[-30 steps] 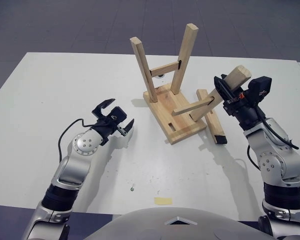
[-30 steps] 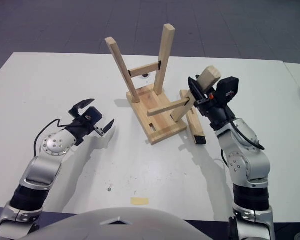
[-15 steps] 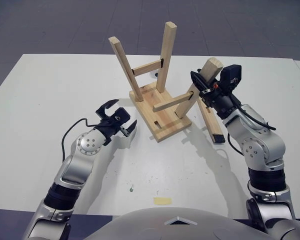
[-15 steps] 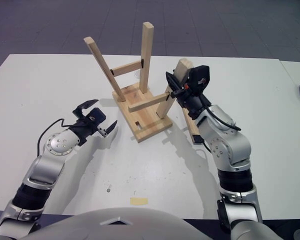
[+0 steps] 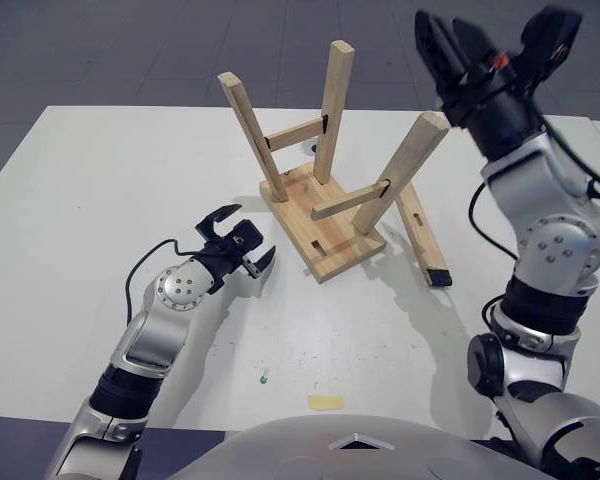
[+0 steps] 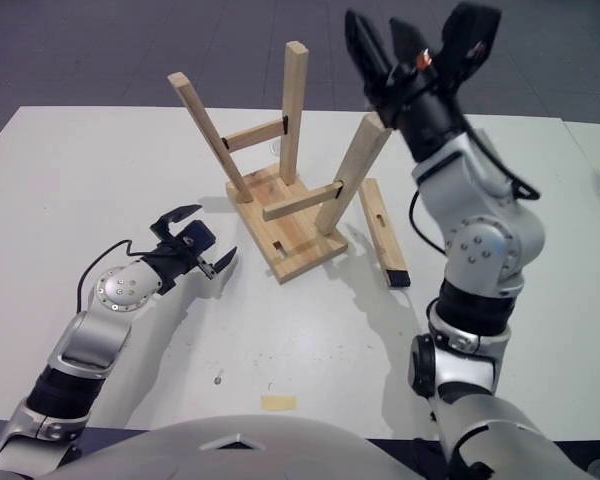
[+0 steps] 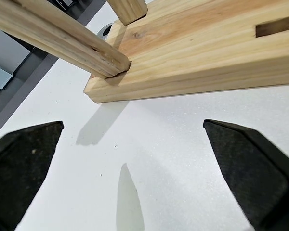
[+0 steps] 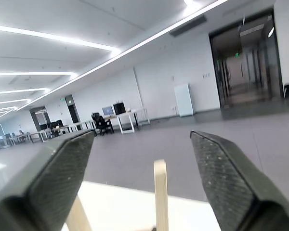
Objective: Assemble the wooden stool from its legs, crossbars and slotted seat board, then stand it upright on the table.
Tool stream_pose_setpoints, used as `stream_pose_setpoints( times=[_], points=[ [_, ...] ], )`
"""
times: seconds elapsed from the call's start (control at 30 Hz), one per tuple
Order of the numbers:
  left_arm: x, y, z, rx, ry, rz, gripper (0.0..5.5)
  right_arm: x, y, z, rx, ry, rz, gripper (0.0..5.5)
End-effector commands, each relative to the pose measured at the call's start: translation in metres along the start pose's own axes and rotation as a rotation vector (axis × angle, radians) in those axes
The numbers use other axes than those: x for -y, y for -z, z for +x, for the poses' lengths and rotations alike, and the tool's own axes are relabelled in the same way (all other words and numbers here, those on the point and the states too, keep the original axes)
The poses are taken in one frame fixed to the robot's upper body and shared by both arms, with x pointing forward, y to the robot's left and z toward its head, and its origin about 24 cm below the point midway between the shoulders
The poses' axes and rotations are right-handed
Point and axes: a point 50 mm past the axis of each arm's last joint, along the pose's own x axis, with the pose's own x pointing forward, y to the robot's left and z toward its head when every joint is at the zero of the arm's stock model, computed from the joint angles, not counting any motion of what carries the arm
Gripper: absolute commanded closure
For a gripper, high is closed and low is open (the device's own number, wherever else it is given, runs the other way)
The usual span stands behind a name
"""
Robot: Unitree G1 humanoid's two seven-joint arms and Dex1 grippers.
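Seat board [image 5: 330, 255] lies underside up, just to the right of the left gripper [image 5: 252, 232] and well below the right gripper [image 5: 450, 40]. This is judged to be so that legs can be pressed down into its slots. A rear leg pair [image 5: 330, 110], joined by a crossbar [image 5: 295, 133], stands in the board at its far end. A third leg [image 5: 405, 170] with its own crossbar [image 5: 345, 203] leans in its slot directly beneath the right gripper and looks not fully seated. The last leg [image 5: 425, 245] lies loose on the table, below the right gripper and just beside the board. It is probably the next part to fit.

Right gripper: raised, fingers [image 8: 221, 187] spread wide, holding nothing. Left gripper: low over the table, fingers [image 7: 253, 168] wide apart and empty, facing the board's near edge, apparently ready to brace it.

Room: open hall with ceiling strip lights and distant desks, dark tiled floor. Table [image 5: 80, 170]: white and matte. A tape scrap [image 5: 326, 402] sits near its front edge.
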Motion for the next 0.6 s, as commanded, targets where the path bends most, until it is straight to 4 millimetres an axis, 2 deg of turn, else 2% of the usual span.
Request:
stream_pose_setpoints(
  times=[0.03,0.07,0.1,0.13,0.17,0.23,0.27,0.3,0.33,0.43,0.6],
  points=[
    [0.001,-0.002,-0.001,0.001,-0.008,0.004,0.1,-0.005,-0.047,0.019,0.137,-0.037,-0.054,1.24],
    [0.001,-0.002,-0.001,0.001,-0.009,0.003,0.1,-0.003,-0.047,0.022,0.136,-0.034,-0.045,1.08],
    [0.001,-0.002,-0.001,0.001,-0.01,0.002,0.1,0.002,-0.035,0.025,0.083,-0.015,-0.023,0.9],
    [0.002,-0.002,-0.001,0.001,-0.011,0.002,0.1,0.007,-0.016,0.025,0.004,0.003,-0.001,0.74],
    [0.002,-0.003,0.0,0.001,-0.013,0.0,0.1,0.015,0.019,0.021,-0.139,0.03,0.039,0.54],
    [0.003,-0.004,0.001,0.003,-0.011,0.002,0.1,0.027,0.079,-0.002,-0.365,0.093,0.073,0.22],
    [0.003,-0.004,0.001,0.003,-0.011,0.004,0.1,0.03,0.097,-0.013,-0.431,0.122,0.094,0.12],
    [0.003,-0.004,0.002,0.003,-0.01,0.004,0.1,0.029,0.105,-0.022,-0.453,0.129,0.098,0.12],
    [0.002,-0.003,0.001,-0.002,-0.012,-0.001,0.1,0.024,0.107,-0.024,-0.455,0.119,0.107,0.12],
    [0.004,0.0,0.0,-0.012,-0.003,-0.003,0.1,0.011,0.091,-0.013,-0.353,0.077,0.133,0.12],
    [0.009,-0.004,0.002,0.001,0.017,-0.005,0.1,-0.004,0.043,0.014,-0.07,0.043,0.245,0.12]
  ],
)
